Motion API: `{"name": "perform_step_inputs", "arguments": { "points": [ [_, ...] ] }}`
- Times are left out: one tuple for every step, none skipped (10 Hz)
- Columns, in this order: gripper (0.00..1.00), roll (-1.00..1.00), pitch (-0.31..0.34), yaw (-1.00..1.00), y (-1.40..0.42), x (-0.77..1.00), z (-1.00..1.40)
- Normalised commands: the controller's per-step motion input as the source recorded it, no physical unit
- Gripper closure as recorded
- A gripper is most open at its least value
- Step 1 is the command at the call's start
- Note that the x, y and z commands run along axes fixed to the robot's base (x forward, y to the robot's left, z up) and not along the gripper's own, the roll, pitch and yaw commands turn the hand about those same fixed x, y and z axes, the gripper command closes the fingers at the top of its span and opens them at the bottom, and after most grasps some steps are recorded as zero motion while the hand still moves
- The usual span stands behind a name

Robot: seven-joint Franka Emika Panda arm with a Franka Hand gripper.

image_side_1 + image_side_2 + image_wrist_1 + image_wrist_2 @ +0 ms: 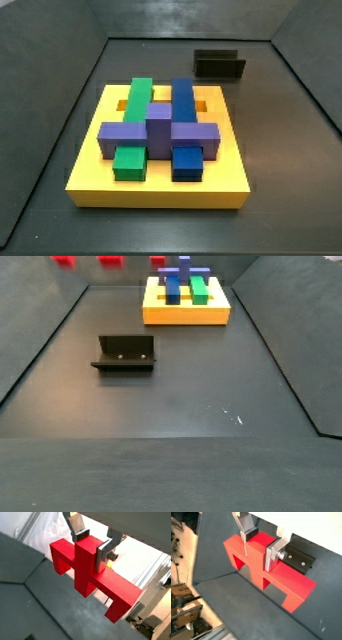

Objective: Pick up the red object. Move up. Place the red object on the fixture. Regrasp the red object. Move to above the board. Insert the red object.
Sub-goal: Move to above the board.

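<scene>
Red object (90, 574) up in the air, clamped at its centre stub between the gripper (93, 543) fingers, both wrist views; in a side view only its leg tips (110, 261) poke in at top left edge. Fixture (124, 353) black, sits on floor, left of centre. Board (160, 150) yellow slab w/ purple, green, blue blocks, mid-frame; fixture (219, 65) behind it, upper right.

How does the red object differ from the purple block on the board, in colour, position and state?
The red object is bright red; the purple block is dull violet. The red object is held off the floor by the gripper, whose fingers clamp its centre stub, while the purple block sits on the yellow board between green and blue blocks. Both are blocky plastic pieces with arms at right angles.
</scene>
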Motion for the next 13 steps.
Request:
{"name": "perform_step_inputs", "arguments": {
  "points": [
    [1.00,0.00,0.040,0.06,-0.01,0.01,0.37],
    [1.00,-1.00,0.069,0.00,-1.40,-0.88,0.26],
    [1.00,-1.00,0.060,0.00,-1.40,-0.89,0.28],
    [1.00,-1.00,0.048,0.00,-1.40,-0.95,0.29],
    [1.00,-1.00,0.048,0.01,-1.40,-0.97,0.26],
    [1.00,-1.00,0.048,0.01,-1.40,-0.95,0.26],
    [1.00,-1.00,0.041,0.02,-1.40,-0.98,0.25],
    [1.00,-1.00,0.036,0.02,-0.72,-0.53,0.13],
    [1.00,-1.00,0.032,0.03,-0.23,-0.22,0.03],
    [1.00,-1.00,0.027,0.02,-0.10,-0.12,0.02],
    [1.00,-1.00,0.013,0.02,-0.05,-0.11,0.02],
    [1.00,-1.00,-0.005,0.02,-0.01,-0.08,0.00],
    [1.00,-1.00,-0.017,0.02,0.02,-0.07,0.01]
  ]
}}
